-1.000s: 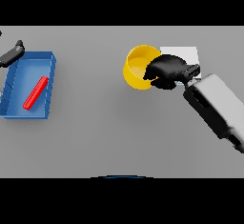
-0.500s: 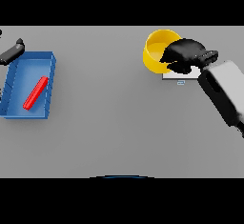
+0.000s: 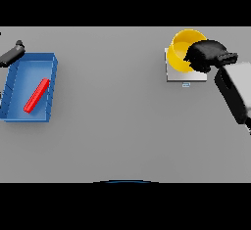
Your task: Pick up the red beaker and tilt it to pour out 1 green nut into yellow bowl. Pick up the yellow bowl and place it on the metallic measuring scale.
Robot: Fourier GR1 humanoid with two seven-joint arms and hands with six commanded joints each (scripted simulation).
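Head view, table (image 3: 122, 126): we see it carrying everything.
Tray (image 3: 49, 94): blue, far left, keeps the red beaker (image 3: 37, 96) lying flat.
Scale (image 3: 175, 73): under the bowl.
Bowl (image 3: 184, 48): yellow, tilted, over the scale.
Right hand (image 3: 208, 54): fingers curled round the bowl's rim.
Left hand (image 3: 12, 54): idle; fingers unclear.

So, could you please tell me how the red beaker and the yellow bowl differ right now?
The red beaker lies on its side in the blue tray, untouched; the yellow bowl is over the measuring scale, gripped by the right hand. The beaker is slim and long; the bowl is wide and round. Both are brightly coloured containers.
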